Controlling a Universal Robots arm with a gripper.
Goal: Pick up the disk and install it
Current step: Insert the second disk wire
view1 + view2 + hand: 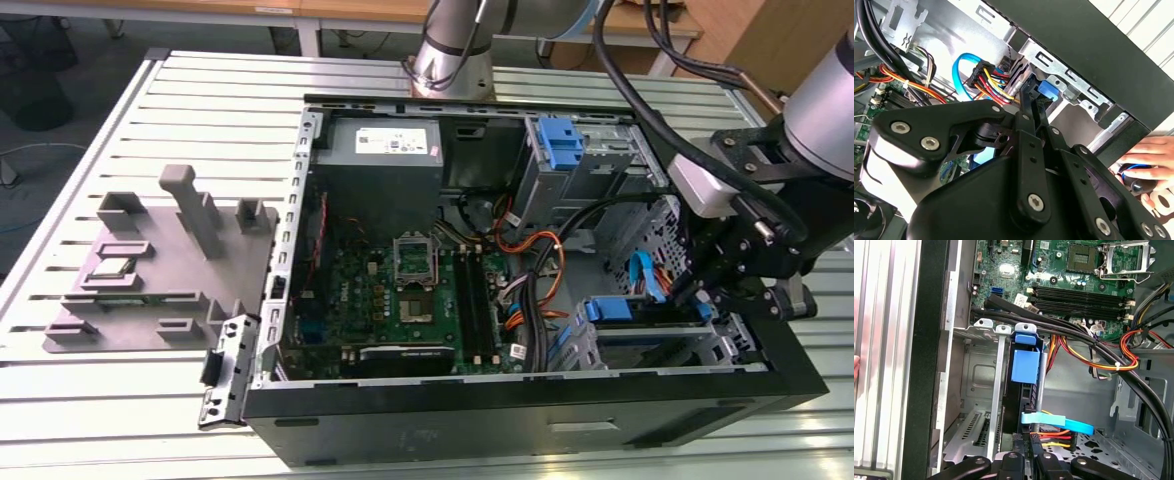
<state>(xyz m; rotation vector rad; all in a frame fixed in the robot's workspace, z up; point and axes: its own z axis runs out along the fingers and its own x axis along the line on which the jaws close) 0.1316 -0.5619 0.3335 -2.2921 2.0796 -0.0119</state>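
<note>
seating disk (1024,390) in drive bay (974,375) | edge-on, long axis straight ahead of end effector (1026,452) | fingers narrow, pinching its near edge

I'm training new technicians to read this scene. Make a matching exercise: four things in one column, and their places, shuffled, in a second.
1. grey plastic fixture
2. grey metal power-supply box with white sticker
3. green motherboard
4. black gripper

A. flat on the floor of the case
B. at the drive bay, on the exterior view's right
C. on the slatted table, outside the case
D. in the case corner near the arm's base

Pairs: 1-C, 2-D, 3-A, 4-B
</note>
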